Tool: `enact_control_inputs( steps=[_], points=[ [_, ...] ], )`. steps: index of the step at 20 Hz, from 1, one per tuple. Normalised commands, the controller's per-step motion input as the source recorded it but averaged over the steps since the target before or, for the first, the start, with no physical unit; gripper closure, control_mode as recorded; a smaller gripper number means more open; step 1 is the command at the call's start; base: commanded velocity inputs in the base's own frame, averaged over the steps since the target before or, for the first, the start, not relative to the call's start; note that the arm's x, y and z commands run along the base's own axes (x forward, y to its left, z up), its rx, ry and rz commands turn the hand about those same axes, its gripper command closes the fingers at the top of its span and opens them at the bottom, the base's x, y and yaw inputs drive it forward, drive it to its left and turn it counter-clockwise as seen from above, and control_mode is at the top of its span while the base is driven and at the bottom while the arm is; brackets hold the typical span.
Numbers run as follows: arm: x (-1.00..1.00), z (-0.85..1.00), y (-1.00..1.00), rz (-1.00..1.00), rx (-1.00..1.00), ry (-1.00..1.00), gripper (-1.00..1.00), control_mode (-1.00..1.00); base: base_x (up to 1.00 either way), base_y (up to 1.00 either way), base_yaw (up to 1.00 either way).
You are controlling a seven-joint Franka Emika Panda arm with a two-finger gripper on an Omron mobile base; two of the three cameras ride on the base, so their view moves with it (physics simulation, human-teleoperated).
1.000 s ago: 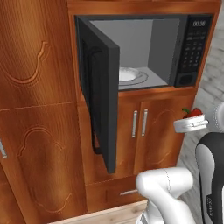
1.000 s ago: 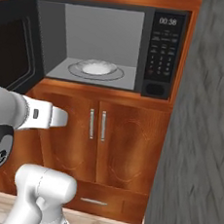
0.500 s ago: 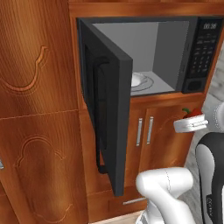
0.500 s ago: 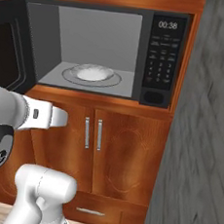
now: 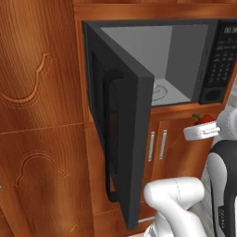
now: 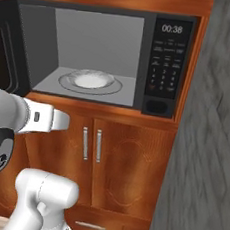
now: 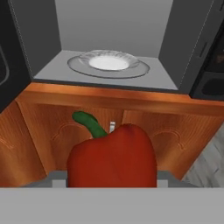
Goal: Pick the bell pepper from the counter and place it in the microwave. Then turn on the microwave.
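Observation:
The red bell pepper (image 7: 113, 155) with its green stem sits between my gripper's (image 7: 112, 179) jaws, which are shut on it, low in the hand view. From the left base view the bell pepper (image 5: 204, 119) peeks over the white hand (image 5: 202, 132), just below the microwave's keypad corner. The black microwave (image 6: 167, 67) stands with its door (image 5: 122, 139) swung wide to the left. Its grey interior holds a glass turntable (image 7: 108, 64) above and ahead of the pepper. The counter is out of view.
Wooden cabinet doors with two metal handles (image 6: 91, 143) sit under the microwave. A tall wooden panel (image 5: 41, 115) lies left of the open door. A grey wall (image 6: 209, 147) stands close on the right.
The whole picture has shifted: the cameras have come closer to the microwave, which now looms larger. The hand still holds the pepper at the same spot relative to the base.

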Motion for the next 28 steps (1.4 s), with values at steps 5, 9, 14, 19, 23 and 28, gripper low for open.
enact_control_inputs(
  steps=[5, 9, 14, 19, 23, 28],
  points=[
    [0.0, 0.0, 0.0, 0.0, 0.0, 0.0, 1.0, 1.0, 0.37, -0.08, 0.0],
    [0.0, 0.0, 0.0, 0.0, 0.0, 0.0, 1.0, 1.0, 0.35, -0.08, 0.0],
    [0.0, 0.0, 0.0, 0.0, 0.0, 0.0, 1.0, 1.0, 0.33, -0.08, 0.0],
    [0.0, 0.0, 0.0, 0.0, 0.0, 0.0, 1.0, 1.0, 0.25, -0.05, 0.0],
    [0.0, 0.0, 0.0, 0.0, 0.0, 0.0, 1.0, 1.0, 0.16, 0.0, 0.0],
    [0.0, 0.0, 0.0, 0.0, 0.0, 0.0, 1.0, 1.0, 0.08, -0.01, 0.0]
  ],
)
